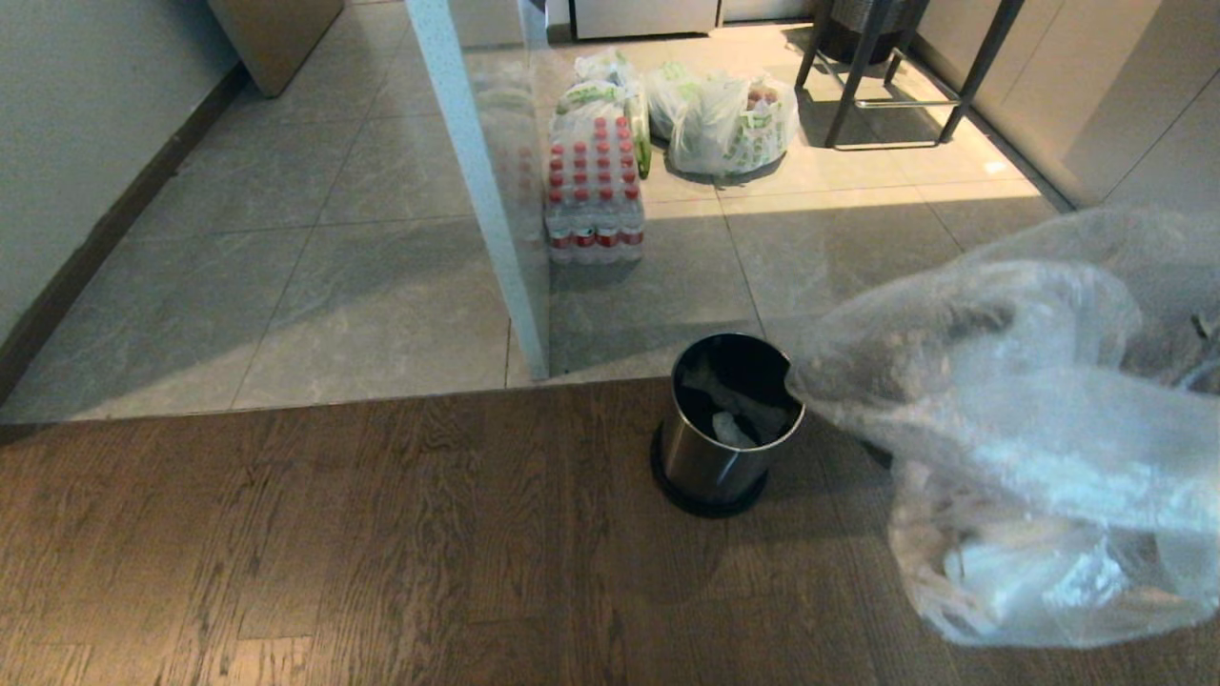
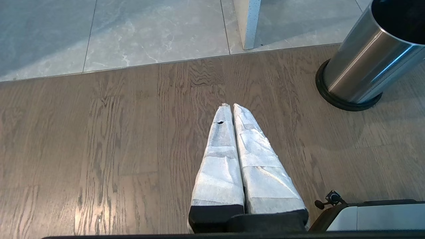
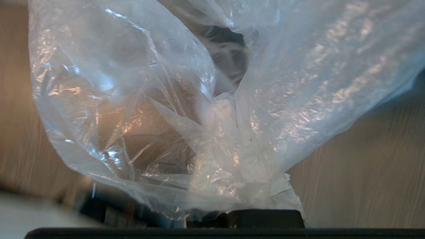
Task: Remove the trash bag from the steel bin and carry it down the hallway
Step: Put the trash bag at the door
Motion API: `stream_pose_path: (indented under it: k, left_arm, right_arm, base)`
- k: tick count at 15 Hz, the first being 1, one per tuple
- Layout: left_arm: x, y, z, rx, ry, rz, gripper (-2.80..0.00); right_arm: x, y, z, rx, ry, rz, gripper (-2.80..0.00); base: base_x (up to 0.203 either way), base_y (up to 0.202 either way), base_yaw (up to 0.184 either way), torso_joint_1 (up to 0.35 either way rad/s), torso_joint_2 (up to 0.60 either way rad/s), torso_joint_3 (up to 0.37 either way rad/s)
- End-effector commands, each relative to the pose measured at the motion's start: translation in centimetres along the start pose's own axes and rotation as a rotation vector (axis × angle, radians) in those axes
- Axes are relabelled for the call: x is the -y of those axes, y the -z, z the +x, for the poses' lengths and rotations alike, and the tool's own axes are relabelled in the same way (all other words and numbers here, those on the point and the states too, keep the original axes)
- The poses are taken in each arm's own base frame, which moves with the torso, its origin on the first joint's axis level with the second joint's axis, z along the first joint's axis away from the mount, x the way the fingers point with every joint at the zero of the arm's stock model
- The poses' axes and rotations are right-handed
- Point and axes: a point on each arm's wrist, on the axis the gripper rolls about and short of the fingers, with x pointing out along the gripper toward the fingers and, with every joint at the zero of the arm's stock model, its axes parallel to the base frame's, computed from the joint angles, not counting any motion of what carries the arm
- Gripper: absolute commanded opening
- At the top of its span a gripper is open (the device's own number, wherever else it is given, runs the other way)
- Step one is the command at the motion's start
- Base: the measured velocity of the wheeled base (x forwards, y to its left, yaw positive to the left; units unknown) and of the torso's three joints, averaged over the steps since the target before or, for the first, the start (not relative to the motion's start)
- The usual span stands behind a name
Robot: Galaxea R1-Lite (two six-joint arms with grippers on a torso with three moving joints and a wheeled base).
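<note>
Trash bag (image 1: 1029, 429) clear of steel bin (image 1: 729, 429), hanging at right, pinched tight by right gripper (image 3: 225, 109). Left gripper (image 2: 231, 108) closed, empty, idle. Risks: thin film tearing, slipping, snagging, spilling rubbish.

You see wood floor (image 1: 334, 534) nearest; beyond it grey tiles (image 1: 381, 286), sunlit patch, white wall (image 1: 76, 143) beside tiles.

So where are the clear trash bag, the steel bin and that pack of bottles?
trash bag (image 1: 1010, 419), head view, crinkled middle of the lifted bag.
steel bin (image 1: 710, 467), head view, brushed side wall.
pack of bottles (image 1: 593, 195), head view, red-capped tops.
</note>
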Motion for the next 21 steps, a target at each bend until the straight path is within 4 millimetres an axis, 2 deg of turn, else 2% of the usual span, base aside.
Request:
stream_pose_path:
  k: [1,3,5,7,10,14,17,21]
  left_arm:
    - [0.0,0.0,0.0,-0.001,0.0,0.0,-2.8]
    - [0.0,0.0,0.0,-0.001,0.0,0.0,-2.8]
    - [0.0,0.0,0.0,-0.001,0.0,0.0,-2.8]
    - [0.0,0.0,0.0,-0.001,0.0,0.0,-2.8]
    - [0.0,0.0,0.0,-0.001,0.0,0.0,-2.8]
    - [0.0,0.0,0.0,-0.001,0.0,0.0,-2.8]
    - [0.0,0.0,0.0,0.0,0.0,0.002,-2.8]
    - [0.0,0.0,0.0,-0.001,0.0,0.0,-2.8]
  right_arm:
    - [-0.6,5.4,-2.3,-0.003,0.014,0.006,-2.8]
    - [-0.8,9.7,-2.7,-0.013,0.02,0.01,-2.8]
    - [-0.6,13.4,-2.1,-0.039,0.043,0.015,-2.8]
    - [-0.3,15.0,-1.3,-0.06,0.079,0.019,-2.8]
    - [-0.3,15.0,-0.9,0.016,0.067,0.007,-2.8]
    - [-0.4,15.0,-1.4,0.171,0.158,-0.017,-2.8]
    - [-0.3,16.5,-2.0,0.237,0.332,-0.027,-2.8]
    - [-0.5,17.2,-2.3,0.294,0.355,-0.037,-2.8]
  base:
    - [0.0,0.0,0.0,0.0,0.0,0.0]
    - [0.0,0.0,0.0,0.0,0.0,0.0]
    - [0.0,0.0,0.0,0.0,0.0,0.0]
    - [0.0,0.0,0.0,0.0,0.0,0.0]
    - [0.0,0.0,0.0,0.0,0.0,0.0]
    - [0.0,0.0,0.0,0.0,0.0,0.0]
    - [0.0,0.0,0.0,0.0,0.0,0.0]
    - [0.0,0.0,0.0,0.0,0.0,0.0]
